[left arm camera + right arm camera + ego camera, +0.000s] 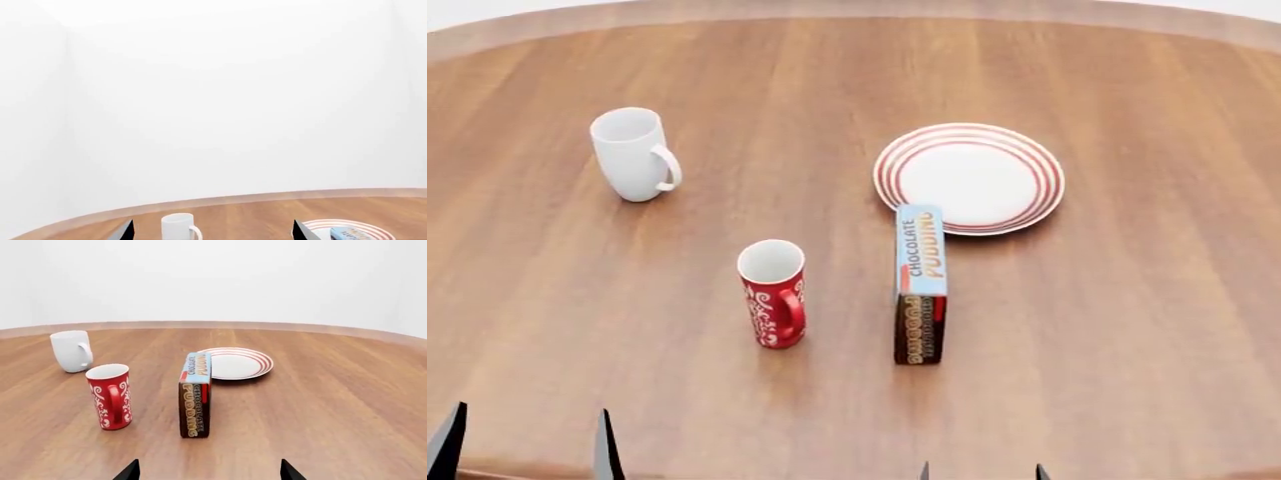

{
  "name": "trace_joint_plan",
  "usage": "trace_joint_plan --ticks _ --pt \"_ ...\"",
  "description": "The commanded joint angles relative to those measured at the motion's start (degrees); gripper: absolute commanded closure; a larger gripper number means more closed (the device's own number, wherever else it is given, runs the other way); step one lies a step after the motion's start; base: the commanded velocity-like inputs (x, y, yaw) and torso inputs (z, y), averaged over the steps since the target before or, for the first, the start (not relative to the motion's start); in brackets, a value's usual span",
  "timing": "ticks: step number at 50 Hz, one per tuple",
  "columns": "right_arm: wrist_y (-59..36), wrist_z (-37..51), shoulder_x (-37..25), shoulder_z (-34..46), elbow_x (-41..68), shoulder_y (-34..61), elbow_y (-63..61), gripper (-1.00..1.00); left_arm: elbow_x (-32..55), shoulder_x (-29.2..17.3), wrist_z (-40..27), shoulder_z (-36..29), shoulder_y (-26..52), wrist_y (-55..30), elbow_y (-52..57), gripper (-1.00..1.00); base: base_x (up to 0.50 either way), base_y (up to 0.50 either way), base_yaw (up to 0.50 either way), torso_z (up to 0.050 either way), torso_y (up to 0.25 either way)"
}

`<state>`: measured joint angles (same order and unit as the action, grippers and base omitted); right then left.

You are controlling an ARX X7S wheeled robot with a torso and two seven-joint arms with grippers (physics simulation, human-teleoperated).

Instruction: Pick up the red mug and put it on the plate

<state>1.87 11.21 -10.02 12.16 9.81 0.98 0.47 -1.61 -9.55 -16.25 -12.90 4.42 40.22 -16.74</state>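
Note:
The red mug [774, 294] with white swirls stands upright on the wooden table [1121, 340], handle toward me; it also shows in the right wrist view [110, 396]. The plate [969, 177], white with red rings, lies farther back to the right, and shows in the right wrist view [236, 363] and partly in the left wrist view [347, 230]. My left gripper [525, 448] is open and empty at the near left edge. My right gripper [981, 472] is open and empty at the near edge, well short of the mug. Its fingertips [130, 471] barely show.
A chocolate pudding box [920, 284] stands on edge between the red mug and the plate, a little short of the plate's near rim. A plain white mug [633, 153] stands at the back left, also in the left wrist view [180, 226].

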Motion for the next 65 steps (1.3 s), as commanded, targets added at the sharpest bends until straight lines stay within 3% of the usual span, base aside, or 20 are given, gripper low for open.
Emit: trace_joint_plan --ticks 1,65 --pt "0.1 0.3 -0.3 0.3 0.4 0.1 0.0 -1.00 0.1 -0.3 -0.3 -0.5 0.1 -0.1 0.0 -1.00 0.00 0.14 0.00 0.000 0.000" --pt "-0.1 1.8 -1.9 2.4 1.5 0.3 -0.3 -1.00 0.4 -1.7 -2.2 -2.6 0.5 0.4 -0.2 -1.00 0.00 0.13 0.00 0.000 0.000"
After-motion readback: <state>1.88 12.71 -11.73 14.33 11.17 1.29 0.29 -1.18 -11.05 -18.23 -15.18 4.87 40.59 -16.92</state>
